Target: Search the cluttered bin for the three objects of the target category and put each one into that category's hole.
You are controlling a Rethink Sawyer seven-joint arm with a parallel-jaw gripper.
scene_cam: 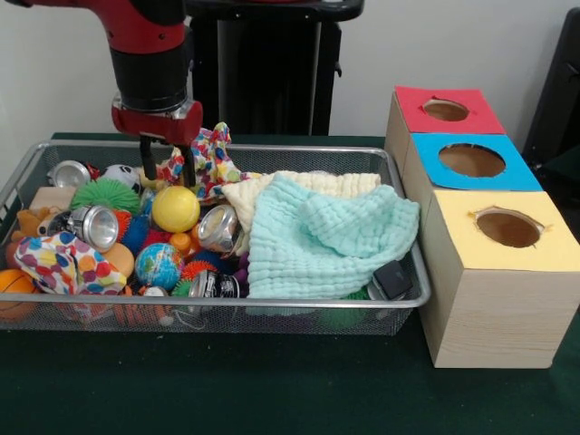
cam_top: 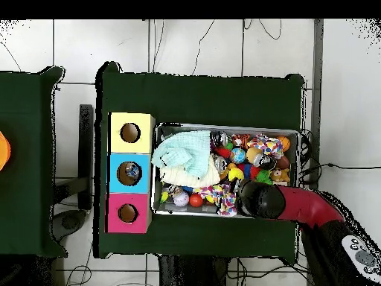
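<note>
Wide shallow basket of silver wire mesh point(scene_cam: 272, 306) set on the green table, long side toward the camera, crammed from rim to rim. Just beside it, in a row, three pale wooden boxes with round holes: red-topped point(scene_cam: 412, 104), blue-topped point(scene_cam: 426, 165), yellow-topped point(scene_cam: 462, 237). Placed close, presumably so that a lifted item needs only a short carry to its hole.

Over the basket's far side, left of centre: red and black gripper point(scene_cam: 166, 166), the two dark fingers point(scene_cam: 145, 156) spread apart with nothing visibly pinched between them. Reads as released, poised for a pick, not carrying. Touching or just beside one finger, a bunched cloth printed with coloured spots point(scene_cam: 210, 156); cannot tell whether merely brushed.

Near the fingers, a smooth yellow ball point(scene_cam: 175, 208), a green spiky ball point(scene_cam: 107, 193) and a shiny metal tin point(scene_cam: 95, 225). Spread across the right half, a mint-green quilted cloth point(scene_cam: 317, 237) over a cream one point(scene_cam: 313, 185), likely hiding more beneath, hence the need to search.

From overhead, something small seen inside the blue hole point(cam_top: 130, 172); kind unclear. Target category not decidable from here.
</note>
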